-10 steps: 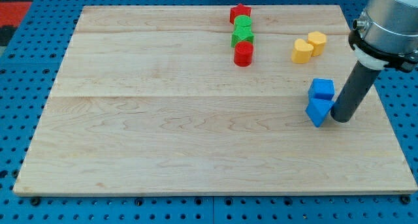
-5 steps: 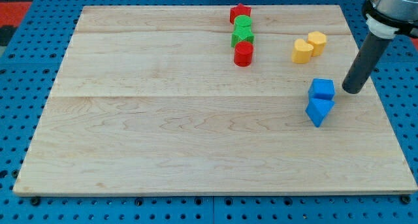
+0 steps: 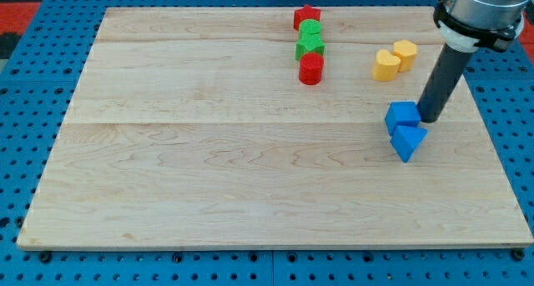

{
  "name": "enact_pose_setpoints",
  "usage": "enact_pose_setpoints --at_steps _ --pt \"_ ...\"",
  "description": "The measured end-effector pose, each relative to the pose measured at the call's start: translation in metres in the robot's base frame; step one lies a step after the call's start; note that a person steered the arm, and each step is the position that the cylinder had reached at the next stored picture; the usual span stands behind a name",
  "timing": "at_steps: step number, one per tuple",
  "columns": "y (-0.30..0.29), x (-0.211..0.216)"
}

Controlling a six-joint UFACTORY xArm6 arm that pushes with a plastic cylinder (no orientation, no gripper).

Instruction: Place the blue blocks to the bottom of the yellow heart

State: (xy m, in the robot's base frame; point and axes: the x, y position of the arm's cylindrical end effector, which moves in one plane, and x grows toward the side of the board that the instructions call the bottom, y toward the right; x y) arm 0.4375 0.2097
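Two blue blocks lie at the view's right: a blue cube (image 3: 402,117) and, touching it below, a blue triangular block (image 3: 407,142). The yellow heart (image 3: 385,66) lies above them, next to a yellow hexagonal block (image 3: 405,54). My tip (image 3: 431,118) touches the right side of the blue cube, just above the triangular block.
A column of blocks stands at the top centre: a red block (image 3: 306,17), two green blocks (image 3: 309,29) (image 3: 310,45) and a red cylinder (image 3: 311,68). The wooden board (image 3: 209,153) rests on a blue pegboard; its right edge runs close to the blue blocks.
My tip moved toward the board's far side from beside the triangular block, then left against the blue cube. The cube has slid slightly to the left.
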Motion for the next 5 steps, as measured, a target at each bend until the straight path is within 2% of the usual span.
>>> enact_pose_setpoints --at_steps 2,4,5 --pt "0.007 -0.014" --pt "0.018 -0.059" --pt "0.059 -0.067"
